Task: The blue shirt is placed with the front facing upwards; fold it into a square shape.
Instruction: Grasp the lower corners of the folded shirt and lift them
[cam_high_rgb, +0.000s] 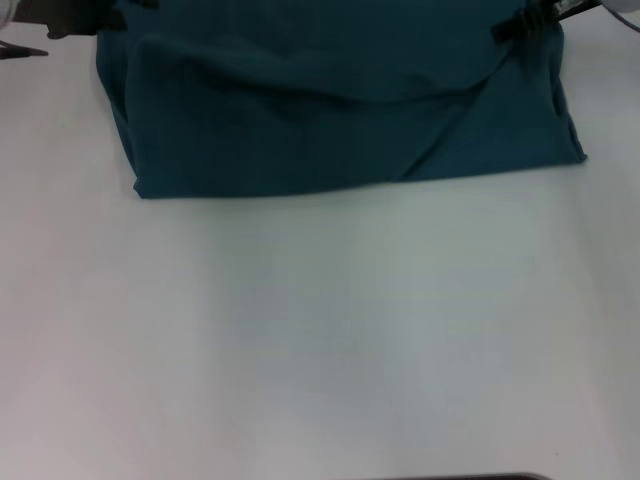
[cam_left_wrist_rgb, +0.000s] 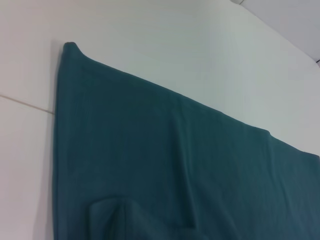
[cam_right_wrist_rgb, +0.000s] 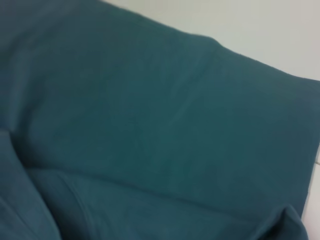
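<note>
One broad white matte worktop (cam_high_rgb: 320, 340) filling most of the head view, bare across its near half. Lying at the far side, a large dark teal-blue cotton shirt (cam_high_rgb: 330, 110), folded into a wide band with the near edge running almost straight from left to right. Draped across the band, an upper layer of fabric sagging in a shallow curve and ending in a diagonal fold line toward the right corner. No lettering or collar visible on the upward surface. Spread flat in the left wrist view, the same teal cloth (cam_left_wrist_rgb: 175, 170), one corner rounded against the pale surface, a soft crease running down the middle and a small tuck near the lower part. Filling nearly the whole right wrist view, more of the cloth (cam_right_wrist_rgb: 150, 115), smooth above and doubled into overlapping folds below. At the far left corner of the shirt, the dark left pincer (cam_high_rgb: 75, 20), only partly in frame, touching or just beside the fabric edge; cannot tell whether clenched or released. At the far right corner, the dark right pincer (cam_high_rgb: 520, 25), meeting the raised layer's edge; cannot tell either.
</note>
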